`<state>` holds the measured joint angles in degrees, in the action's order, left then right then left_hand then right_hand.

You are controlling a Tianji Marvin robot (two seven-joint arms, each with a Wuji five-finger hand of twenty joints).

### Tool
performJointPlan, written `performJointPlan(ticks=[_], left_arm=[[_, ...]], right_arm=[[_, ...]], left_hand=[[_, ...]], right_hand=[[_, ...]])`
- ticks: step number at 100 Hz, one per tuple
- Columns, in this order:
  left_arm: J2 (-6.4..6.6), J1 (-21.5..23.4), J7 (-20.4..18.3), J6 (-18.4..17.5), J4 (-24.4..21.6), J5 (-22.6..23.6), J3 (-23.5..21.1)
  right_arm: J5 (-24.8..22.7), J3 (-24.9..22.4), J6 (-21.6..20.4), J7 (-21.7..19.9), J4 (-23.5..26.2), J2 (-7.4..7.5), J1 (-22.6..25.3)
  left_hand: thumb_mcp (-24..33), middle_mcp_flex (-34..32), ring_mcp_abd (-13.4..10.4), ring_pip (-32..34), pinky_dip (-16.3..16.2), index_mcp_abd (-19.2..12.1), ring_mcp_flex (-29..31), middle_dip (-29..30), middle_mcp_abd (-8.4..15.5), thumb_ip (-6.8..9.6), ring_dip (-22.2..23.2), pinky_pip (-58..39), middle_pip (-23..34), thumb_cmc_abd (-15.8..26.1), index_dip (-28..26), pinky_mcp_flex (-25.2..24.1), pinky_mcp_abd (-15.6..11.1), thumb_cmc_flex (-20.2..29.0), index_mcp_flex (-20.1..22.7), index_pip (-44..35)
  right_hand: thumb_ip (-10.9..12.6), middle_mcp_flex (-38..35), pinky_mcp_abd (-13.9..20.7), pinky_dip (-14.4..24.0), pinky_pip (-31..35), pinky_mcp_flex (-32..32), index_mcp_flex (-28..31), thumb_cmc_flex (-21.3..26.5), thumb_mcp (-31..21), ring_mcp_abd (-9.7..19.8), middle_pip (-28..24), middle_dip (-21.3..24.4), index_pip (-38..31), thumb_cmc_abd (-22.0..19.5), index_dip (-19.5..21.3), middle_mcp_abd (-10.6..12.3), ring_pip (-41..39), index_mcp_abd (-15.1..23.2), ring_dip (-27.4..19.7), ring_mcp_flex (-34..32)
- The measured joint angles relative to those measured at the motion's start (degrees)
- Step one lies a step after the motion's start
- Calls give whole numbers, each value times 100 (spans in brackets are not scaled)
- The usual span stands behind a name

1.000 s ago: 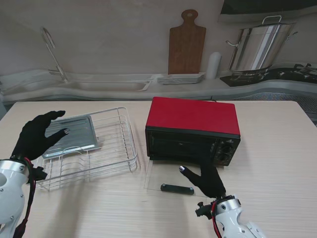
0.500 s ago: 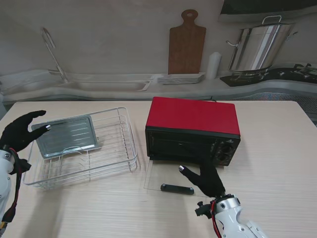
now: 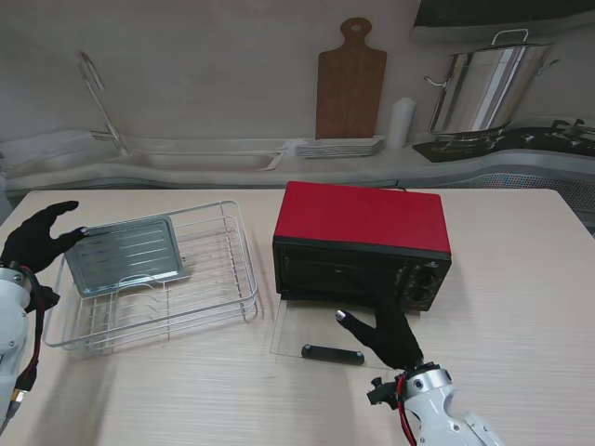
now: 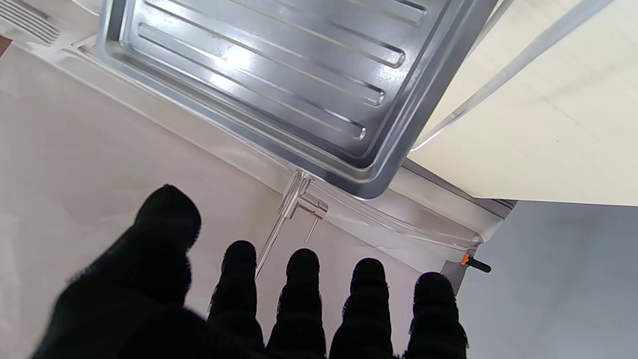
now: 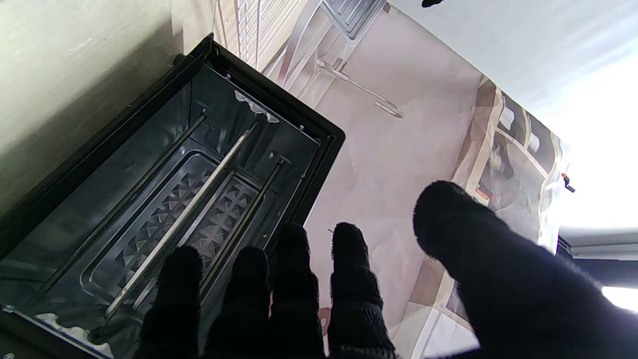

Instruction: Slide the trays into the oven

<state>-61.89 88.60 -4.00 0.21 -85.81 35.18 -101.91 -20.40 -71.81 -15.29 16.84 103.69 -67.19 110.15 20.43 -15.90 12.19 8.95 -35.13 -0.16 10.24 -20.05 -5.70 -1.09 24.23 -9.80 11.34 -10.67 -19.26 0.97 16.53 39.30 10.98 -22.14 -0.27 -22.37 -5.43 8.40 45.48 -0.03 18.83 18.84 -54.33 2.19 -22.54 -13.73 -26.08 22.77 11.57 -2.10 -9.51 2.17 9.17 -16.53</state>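
Note:
A silver ribbed tray (image 3: 125,255) lies tilted in the wire dish rack (image 3: 223,297) on the table's left; the left wrist view shows the tray (image 4: 279,75) close up. My left hand (image 3: 35,239) hovers at the tray's left edge, fingers (image 4: 299,294) spread, holding nothing. The red oven (image 3: 363,240) stands mid-table with its glass door (image 3: 321,339) folded down flat. My right hand (image 3: 389,336) rests open over the door beside its black handle (image 3: 332,353). The right wrist view looks into the dark oven cavity (image 5: 184,199).
The counter behind holds a sink with faucet (image 3: 98,98), a wooden cutting board (image 3: 350,79), stacked plates (image 3: 339,147) and a steel pot (image 3: 483,88). Bare table (image 3: 521,279) lies right of the oven.
My left hand drew back from over the tray to the rack's left side, then crept slightly toward the tray's edge. The right hand stayed still.

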Motion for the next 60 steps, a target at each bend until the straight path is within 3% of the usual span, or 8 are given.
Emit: performJointPlan(ticks=[29, 60], left_arm=[[8, -495, 108, 128, 713, 83, 229], [76, -795, -119, 42, 1045, 9, 449]], right_arm=[[-15, -37, 70, -47, 18, 16, -1], [-3, -58, 98, -80, 18, 24, -4]], left_hand=[[120, 0, -4, 57, -2, 1, 0, -2, 0, 0, 3, -2, 52, -62, 0, 9, -1, -1, 0, -87], [188, -227, -54, 64, -3, 7, 5, -123, 115, 0, 5, -40, 250, -67, -4, 10, -3, 8, 0, -275]], right_hand=[[0, 0, 7, 0, 0, 2, 2, 0, 0, 1, 0, 0, 0, 0, 0, 0, 0, -47, 0, 0], [0, 0, 10, 0, 0, 4, 2, 0, 0, 2, 0, 0, 0, 0, 0, 0, 0, -49, 0, 0]])
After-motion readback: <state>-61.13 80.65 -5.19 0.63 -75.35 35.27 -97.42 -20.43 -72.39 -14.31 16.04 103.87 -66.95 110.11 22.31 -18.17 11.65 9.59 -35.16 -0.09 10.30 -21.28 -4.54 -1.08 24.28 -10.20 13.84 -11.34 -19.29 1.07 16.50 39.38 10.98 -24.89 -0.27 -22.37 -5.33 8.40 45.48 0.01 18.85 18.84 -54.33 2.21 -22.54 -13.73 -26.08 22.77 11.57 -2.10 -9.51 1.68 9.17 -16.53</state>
